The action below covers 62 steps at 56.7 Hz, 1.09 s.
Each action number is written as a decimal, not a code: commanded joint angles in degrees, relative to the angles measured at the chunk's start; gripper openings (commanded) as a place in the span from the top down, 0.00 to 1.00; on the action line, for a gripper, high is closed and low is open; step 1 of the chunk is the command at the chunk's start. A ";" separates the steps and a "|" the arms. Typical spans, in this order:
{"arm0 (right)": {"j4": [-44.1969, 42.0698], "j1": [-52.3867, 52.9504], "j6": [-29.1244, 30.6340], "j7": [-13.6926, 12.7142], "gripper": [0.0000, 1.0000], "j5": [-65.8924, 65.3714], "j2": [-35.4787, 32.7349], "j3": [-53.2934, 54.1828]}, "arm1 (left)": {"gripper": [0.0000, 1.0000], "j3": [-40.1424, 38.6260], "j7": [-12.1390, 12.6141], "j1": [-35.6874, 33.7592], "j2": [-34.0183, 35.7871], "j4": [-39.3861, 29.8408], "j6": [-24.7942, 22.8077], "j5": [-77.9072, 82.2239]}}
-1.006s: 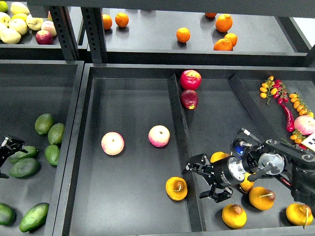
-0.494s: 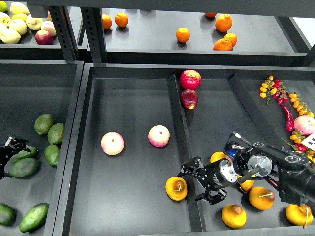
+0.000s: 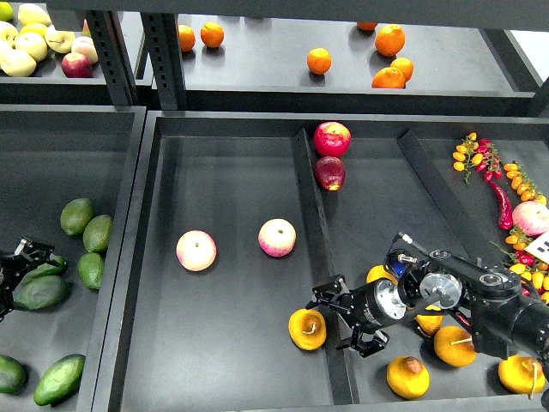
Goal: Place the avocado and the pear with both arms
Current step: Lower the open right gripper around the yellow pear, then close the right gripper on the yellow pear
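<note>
A yellow-orange pear (image 3: 307, 329) with a brown stem blotch lies in the middle tray, against the divider (image 3: 319, 257). My right gripper (image 3: 341, 319) reaches over the divider from the right with its fingers spread, its tips just right of the pear and not closed on it. Several dark green avocados lie in the left tray; one avocado (image 3: 39, 290) lies right under my left gripper (image 3: 27, 254). That gripper is small and dark at the left edge, and its fingers cannot be told apart.
Two pink apples (image 3: 196, 250) (image 3: 277, 237) lie in the middle tray. Red apples (image 3: 332, 138) lie by the divider's far end. More pears (image 3: 408, 376) lie under my right arm. Chilies and small tomatoes (image 3: 502, 184) lie at the right. Oranges (image 3: 319, 60) are on the back shelf.
My right gripper has moved down over the divider, closer to the pear. My left gripper has shifted slightly down and right over the avocado. The fruit has not moved.
</note>
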 commanded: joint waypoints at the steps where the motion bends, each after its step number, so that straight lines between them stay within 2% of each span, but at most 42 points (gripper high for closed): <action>1: -0.09 -0.10 0.00 0.00 0.00 0.00 0.13 -0.08 | 0.01 0.01 0.00 -0.01 0.00 0.00 0.02 0.00; 25: -1.68 -1.42 0.00 0.00 0.00 -0.09 2.59 0.01 | 0.01 0.01 0.00 0.08 -0.09 -0.09 0.02 0.00; 62: -3.35 -1.51 0.00 0.00 0.00 -2.46 2.68 0.62 | 0.01 0.01 0.00 0.07 -0.35 -0.70 0.02 0.00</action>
